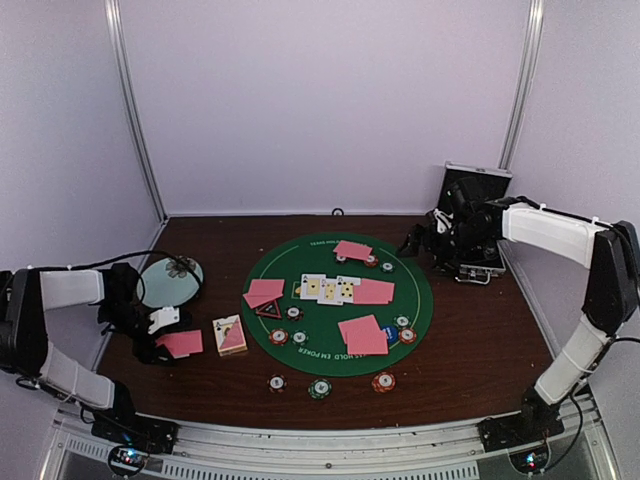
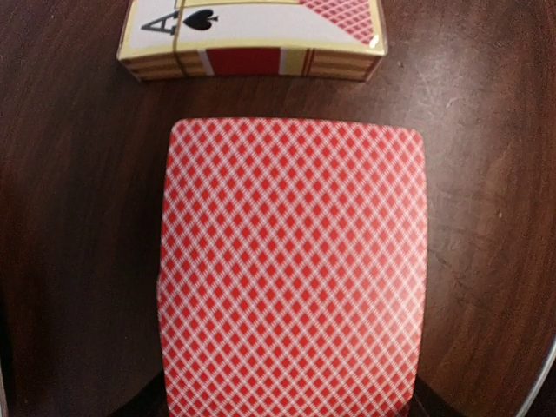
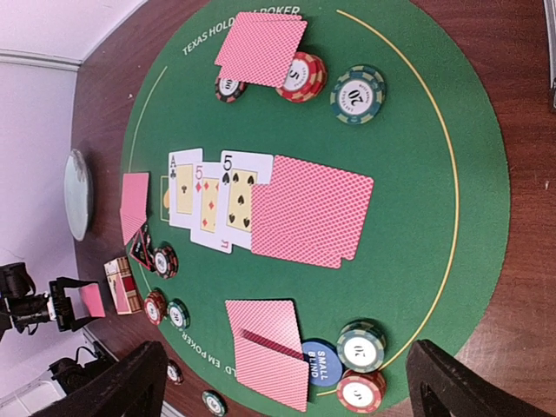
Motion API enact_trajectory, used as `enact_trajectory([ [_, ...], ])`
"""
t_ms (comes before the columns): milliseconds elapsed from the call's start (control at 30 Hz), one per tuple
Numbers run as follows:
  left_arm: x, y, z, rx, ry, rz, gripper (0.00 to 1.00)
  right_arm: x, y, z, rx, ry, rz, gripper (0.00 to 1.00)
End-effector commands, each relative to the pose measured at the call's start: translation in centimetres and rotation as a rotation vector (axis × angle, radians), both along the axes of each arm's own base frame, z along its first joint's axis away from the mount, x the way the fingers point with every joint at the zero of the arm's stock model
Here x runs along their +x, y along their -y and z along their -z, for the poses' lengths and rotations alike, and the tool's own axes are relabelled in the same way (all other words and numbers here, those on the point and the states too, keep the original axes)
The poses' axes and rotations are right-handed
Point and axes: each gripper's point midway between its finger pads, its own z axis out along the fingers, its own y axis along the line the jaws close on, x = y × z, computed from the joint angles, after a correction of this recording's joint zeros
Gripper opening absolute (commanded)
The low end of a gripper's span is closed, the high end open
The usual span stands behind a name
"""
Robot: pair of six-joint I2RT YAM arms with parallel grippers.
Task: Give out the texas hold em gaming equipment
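**Top view.** At the lower left, the left tool (image 1: 168,336) is closed on a few pink-red-backed playing cards (image 1: 183,343). It holds them low over the dark wooden table (image 1: 480,350), just beside a cream-and-red cardboard card box (image 1: 230,335). More cards, small round striped poker chips (image 1: 320,388) and a black red-edged triangular marker (image 1: 268,310) lie on or near the round green felt mat (image 1: 410,290). Left of the mat, a pale blue round dish (image 1: 160,285) has something small at its far rim, too small to name. At the upper right, the right tool (image 1: 425,238) sits in front of an open black-lined metal case (image 1: 478,190), and the arm hides what is in the case.

**Left wrist view.** The held cards fill the frame, with the box at the top. They look thin, light, slick and bendy. A pinch across the faces at a short edge suits them, though stacked cards may slide apart.

**Right wrist view.** The right tool's fingers (image 3: 130,387) stand wide apart at the lower corners, with nothing between them. A blue round button (image 3: 320,363) lies beside stacked chips at the bottom of the frame. These are small and rigid, and are probably best gripped across the rim.
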Motion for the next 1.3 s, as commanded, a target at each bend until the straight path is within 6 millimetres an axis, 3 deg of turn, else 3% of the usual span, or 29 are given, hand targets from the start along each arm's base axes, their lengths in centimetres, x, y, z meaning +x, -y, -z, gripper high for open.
enact_trajectory([
  [0,1.4,-0.4,0.6,0.054,0.031,0.008,0.00,-1.1,-1.1,-2.1,0.041,0.043,-0.008,1.00],
  [233,1.9,0.8,1.8,0.125,0.016,0.031,0.00,-2.5,-1.9,-2.9,0.063,0.052,-0.019,1.00],
  [333,2.2,1.4,2.1,0.131,-0.003,0.029,0.05,-2.9,-2.1,-3.5,0.075,0.058,-0.022,1.00],
  [400,2.2,1.6,2.2,0.132,-0.008,0.032,0.13,-3.2,-2.2,-3.9,0.087,0.063,-0.023,1.00],
  [567,1.4,2.8,1.9,0.113,-0.046,0.053,0.51,-3.8,-2.5,-4.5,0.111,0.067,-0.025,1.00],
  [800,0.6,3.8,0.8,0.070,-0.085,0.068,0.90,-4.2,-2.6,-4.9,0.128,0.069,-0.029,1.00],
  [1067,0.6,3.3,0.6,0.098,-0.080,0.057,0.97,-4.5,-2.7,-5.8,0.142,0.079,-0.035,0.99],
  [1267,1.2,4.5,-2.6,0.027,-0.107,0.024,0.98,-4.9,-2.2,-5.5,0.108,0.071,-0.038,0.99],
])
